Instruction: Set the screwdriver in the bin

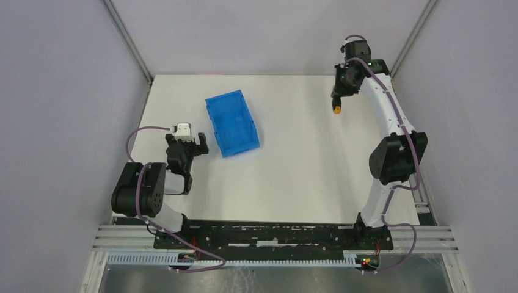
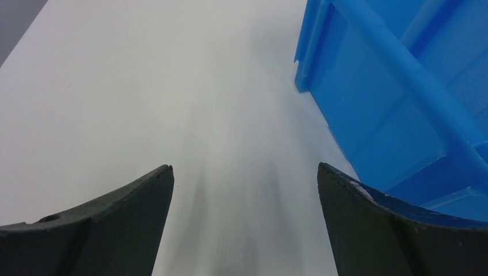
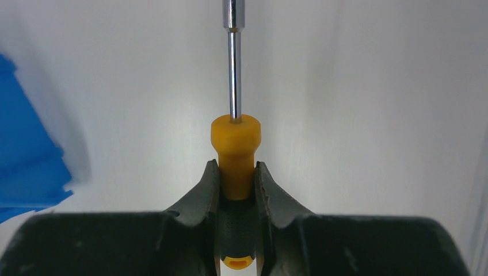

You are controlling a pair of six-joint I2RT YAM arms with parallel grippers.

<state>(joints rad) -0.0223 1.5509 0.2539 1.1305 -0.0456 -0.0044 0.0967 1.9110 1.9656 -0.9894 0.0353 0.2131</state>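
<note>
Right wrist view: the screwdriver is being clamped by the right end effector, whose fingers are being pressed together on the narrow orange neck of the handle, with the thin metal shaft being pointed straight out ahead. In the top view the tool is being held over the far right part of the bench, well apart from the blue bin, which is being left toward the far left. Whether the shaft tip is being kept off the bench cannot be told. The left end effector is being held apart and empty, just beside the bin's near end.

Several risks are being judged from this. Only a short, smooth, tapered part of the handle is being gripped, so the tool could be swung or slid out of the fingers if the long crossing is being made quickly. The protruding shaft could be caught on the bin's rim if the approach is being made too low, and the light bin could be pushed or tipped by that. A release from too high could let the screwdriver be bounced out over the sloped walls. The waiting left arm could also be struck, since it is being parked so near the bin
</note>
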